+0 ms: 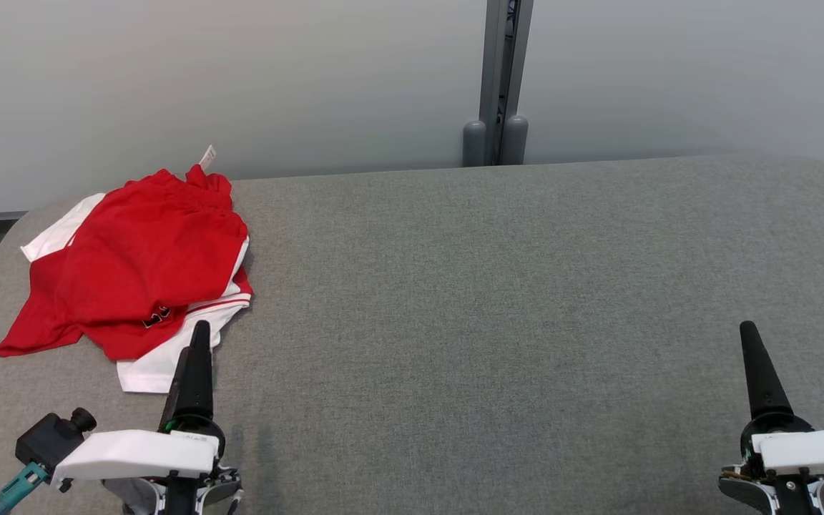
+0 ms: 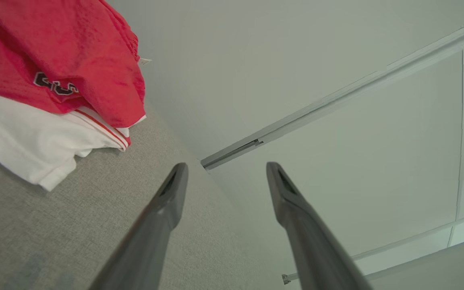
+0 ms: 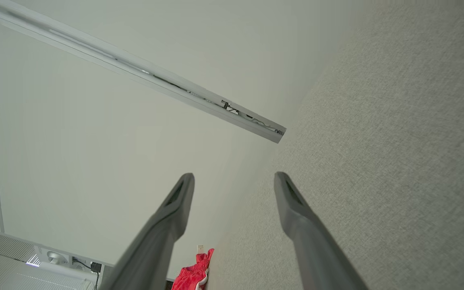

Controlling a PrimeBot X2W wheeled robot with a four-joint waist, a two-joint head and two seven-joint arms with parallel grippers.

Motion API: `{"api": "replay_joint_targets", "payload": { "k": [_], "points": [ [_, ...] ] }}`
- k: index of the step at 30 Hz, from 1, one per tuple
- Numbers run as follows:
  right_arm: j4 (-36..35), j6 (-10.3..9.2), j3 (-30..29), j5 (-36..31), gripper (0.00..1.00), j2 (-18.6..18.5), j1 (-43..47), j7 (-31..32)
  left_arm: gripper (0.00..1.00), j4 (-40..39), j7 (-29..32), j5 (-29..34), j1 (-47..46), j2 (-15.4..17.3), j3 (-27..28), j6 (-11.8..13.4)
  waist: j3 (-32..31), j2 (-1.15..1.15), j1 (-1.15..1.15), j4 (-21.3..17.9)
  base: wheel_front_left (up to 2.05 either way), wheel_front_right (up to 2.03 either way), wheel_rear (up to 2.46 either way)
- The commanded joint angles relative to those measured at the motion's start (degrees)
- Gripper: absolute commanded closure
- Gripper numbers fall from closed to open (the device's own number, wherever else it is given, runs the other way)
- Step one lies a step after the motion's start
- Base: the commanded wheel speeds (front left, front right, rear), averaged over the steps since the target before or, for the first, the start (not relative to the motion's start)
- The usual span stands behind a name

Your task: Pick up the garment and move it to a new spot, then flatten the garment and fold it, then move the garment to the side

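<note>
A red and white garment [image 1: 136, 275] lies crumpled at the far left of the grey fabric table [image 1: 498, 300], with a white tag sticking up at its back edge. In the left wrist view the garment [image 2: 54, 72] fills the upper left, dark lettering on the red part. My left gripper [image 1: 196, 336] stands open just in front of the garment's white hem, holding nothing; its fingers [image 2: 167, 197] are spread apart. My right gripper [image 1: 749, 332] is open over bare table at the lower right. A bit of the garment [image 3: 193, 274] appears far off in the right wrist view.
A pale wall with a grey vertical post [image 1: 501, 79] runs behind the table. A small black and teal device [image 1: 43, 447] sits at the lower left near my left wrist. Wide bare table stretches between the two grippers.
</note>
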Motion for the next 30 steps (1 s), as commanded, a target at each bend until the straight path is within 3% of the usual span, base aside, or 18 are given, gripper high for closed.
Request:
{"api": "replay_joint_targets", "payload": {
  "k": [1, 12, 30],
  "points": [
    [-1.6, 0.24, 0.2, -3.1, 0.00, -0.6, -0.1, -0.8, 0.00, -1.5, -0.7, 3.2, -0.6, 0.5, -0.6, 0.6, 0.0, 0.00, 0.00, 0.0, 0.00, 0.00, 0.00],
    [-4.0, 0.26, 1.9, -16.4, 0.00, -0.7, 1.1, -3.4, 0.00, -2.3, -3.2, 17.3, 0.4, 0.6, -1.6, 2.4, 0.0, 0.00, 0.00, 0.1, 0.00, 0.00, 0.00],
    [-5.9, 0.30, 4.0, -35.8, 0.00, -0.8, 2.5, -6.7, 0.00, -1.7, -6.6, 32.5, 2.2, 0.9, -3.0, 2.9, -0.3, 0.00, 0.00, 0.4, 0.00, 0.00, 0.00]
  ]
}}
